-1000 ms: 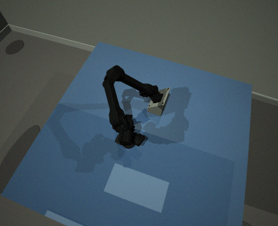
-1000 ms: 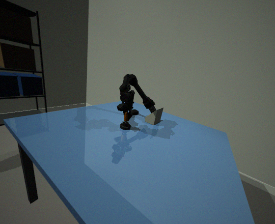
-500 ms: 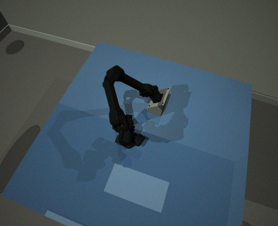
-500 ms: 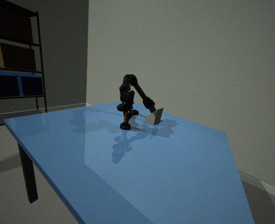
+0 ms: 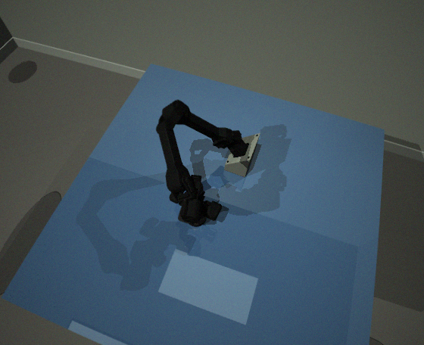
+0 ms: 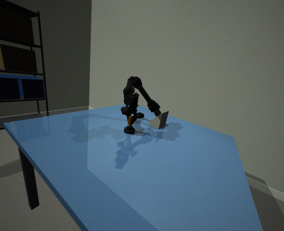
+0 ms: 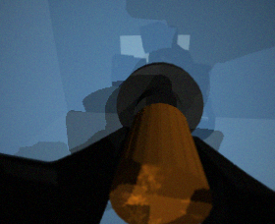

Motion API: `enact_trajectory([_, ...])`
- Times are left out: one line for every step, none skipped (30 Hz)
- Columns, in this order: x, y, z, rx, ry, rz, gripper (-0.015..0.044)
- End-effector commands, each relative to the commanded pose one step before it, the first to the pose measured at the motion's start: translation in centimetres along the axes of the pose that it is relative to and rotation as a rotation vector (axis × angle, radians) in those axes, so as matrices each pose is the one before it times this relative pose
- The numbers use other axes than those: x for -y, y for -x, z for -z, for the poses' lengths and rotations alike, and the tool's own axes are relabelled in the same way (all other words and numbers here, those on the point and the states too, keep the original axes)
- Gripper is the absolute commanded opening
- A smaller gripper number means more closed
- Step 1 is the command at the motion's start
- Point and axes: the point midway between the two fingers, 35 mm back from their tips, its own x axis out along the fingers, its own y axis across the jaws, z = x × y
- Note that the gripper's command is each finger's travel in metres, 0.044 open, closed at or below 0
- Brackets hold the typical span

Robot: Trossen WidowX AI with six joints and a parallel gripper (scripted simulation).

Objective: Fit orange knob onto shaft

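The orange knob is a ribbed upright cylinder between the two dark fingers of my gripper. My gripper is shut on it and points down. The round dark pedestal stands on the table right below the knob. In the exterior view the knob's lower end is close above the pedestal. The silver shaft cannot be made out, and the knob's hole is hidden underneath, so I cannot tell whether the shaft is inside it. In the top view the arm hides both knob and pedestal.
The arm's beige wedge-shaped base stands on the blue table, behind and to the right of the pedestal. Dark arm shadows and pale reflections lie across the table top. A shelf rack stands at the far left in the exterior view.
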Motion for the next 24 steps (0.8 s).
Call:
enact_trajectory([0.023,-0.117,0.061,0.00115,0.0329,0.00258,0.0])
enact_trajectory([-0.005,-0.01,0.032,-0.00001,0.0,0.0,0.0])
enact_trajectory([-0.004,0.001,0.041,-0.00002,0.0,0.0,0.0])
enact_trajectory([0.001,0.005,0.016,-0.00001,0.0,0.0,0.0])
enact_trajectory([0.0,0.007,0.01,-0.00001,0.0,0.0,0.0])
enact_trajectory([-0.001,-0.092,0.004,0.00001,0.0,0.00005,0.0])
enact_trajectory([-0.003,-0.018,0.003,0.0,0.0,0.0,0.0])
enact_trajectory([-0.002,-0.029,0.002,0.0,0.0,0.00001,0.0])
enact_trajectory([-0.001,-0.032,-0.002,0.0,0.0,0.00002,0.0])
enact_trajectory([0.002,-0.031,-0.007,0.00001,0.0,0.00002,0.0])
enact_trajectory([-0.001,0.063,0.0,-0.00001,0.0,-0.00003,0.0])
enact_trajectory([0.0,0.0,0.0,0.0,0.0,0.0,0.0])
enact_trajectory([0.0,0.0,0.0,0.0,0.0,0.0,0.0])
enact_trajectory([-0.007,0.0,-0.013,0.00001,0.0,0.0,0.0])
enact_trajectory([0.001,-0.046,-0.008,0.00001,0.0,0.00002,0.0])
enact_trajectory([0.0,0.0,0.0,0.0,0.0,0.0,0.0])
enact_trajectory([0.002,0.0,-0.019,0.00001,0.0,0.0,0.0])
enact_trajectory([0.0,0.0,0.0,0.0,0.0,0.0,0.0])
enact_trajectory([0.0,0.0,0.0,0.0,0.0,0.0,0.0])
enact_trajectory([0.0,0.0,0.0,0.0,0.0,0.0,0.0])
enact_trajectory([0.0,0.0,0.0,0.0,0.0,0.0,0.0])
enact_trajectory([0.0,0.0,0.0,0.0,0.0,0.0,0.0])
enact_trajectory([0.0,0.13,-0.018,0.0,0.0,-0.00006,0.0])
enact_trajectory([0.0,0.121,-0.022,0.0,0.0,-0.00006,0.0])
